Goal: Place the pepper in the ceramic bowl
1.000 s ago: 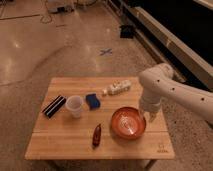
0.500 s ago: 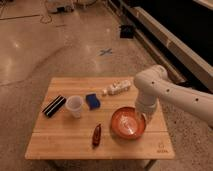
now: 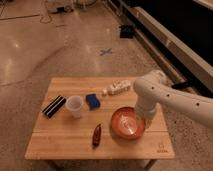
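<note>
The pepper (image 3: 96, 135), small, slim and dark red, lies on the wooden table (image 3: 60, 145) near the front edge, just left of the ceramic bowl (image 3: 127, 125). The bowl is wide, glossy orange-red with a lighter streaked inside, and sits at the front right of the table. My white arm reaches in from the right and bends down over the bowl. My gripper (image 3: 141, 119) hangs over the bowl's right side, about a bowl's width right of the pepper. Nothing shows in the gripper.
A translucent white plastic cup (image 3: 74, 106) stands left of centre. A blue sponge-like block (image 3: 92, 100) lies next to it. A black bar-shaped object (image 3: 53, 106) lies at the left. A small white object (image 3: 116, 89) lies at the back. The floor surrounds the table.
My arm has barely moved and is still above the bowl. The pepper, bowl and other objects have not moved.
</note>
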You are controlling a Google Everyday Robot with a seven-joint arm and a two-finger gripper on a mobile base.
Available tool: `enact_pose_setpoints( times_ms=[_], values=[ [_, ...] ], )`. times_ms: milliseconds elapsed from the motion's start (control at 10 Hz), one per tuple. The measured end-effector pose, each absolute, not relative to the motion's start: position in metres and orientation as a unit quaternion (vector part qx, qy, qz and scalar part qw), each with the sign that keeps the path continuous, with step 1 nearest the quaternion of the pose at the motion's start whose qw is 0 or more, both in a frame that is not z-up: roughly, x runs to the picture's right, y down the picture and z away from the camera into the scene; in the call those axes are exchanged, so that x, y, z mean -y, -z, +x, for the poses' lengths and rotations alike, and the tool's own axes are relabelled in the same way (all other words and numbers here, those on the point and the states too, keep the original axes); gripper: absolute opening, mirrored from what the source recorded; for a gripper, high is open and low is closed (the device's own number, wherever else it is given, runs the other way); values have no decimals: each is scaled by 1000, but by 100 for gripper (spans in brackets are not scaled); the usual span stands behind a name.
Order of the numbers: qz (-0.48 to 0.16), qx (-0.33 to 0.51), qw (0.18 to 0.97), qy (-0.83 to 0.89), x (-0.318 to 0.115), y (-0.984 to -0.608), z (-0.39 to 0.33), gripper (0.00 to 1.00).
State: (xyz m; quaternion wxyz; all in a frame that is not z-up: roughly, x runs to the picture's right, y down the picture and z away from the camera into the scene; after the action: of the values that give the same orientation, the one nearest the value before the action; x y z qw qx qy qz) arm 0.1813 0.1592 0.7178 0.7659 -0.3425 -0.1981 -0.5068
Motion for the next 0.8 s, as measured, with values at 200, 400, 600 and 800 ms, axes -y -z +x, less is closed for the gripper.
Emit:
enact_pose_setpoints(
  times_ms=[200,400,600,800],
  values=[
    [-344,197,766,507,-159,-726,165,41],
    [-341,211,766,502,-173,-720,163,41],
    [-335,209,761,514,-175,-720,175,41],
    [-331,196,771,508,-176,-725,186,41]
  ],
)
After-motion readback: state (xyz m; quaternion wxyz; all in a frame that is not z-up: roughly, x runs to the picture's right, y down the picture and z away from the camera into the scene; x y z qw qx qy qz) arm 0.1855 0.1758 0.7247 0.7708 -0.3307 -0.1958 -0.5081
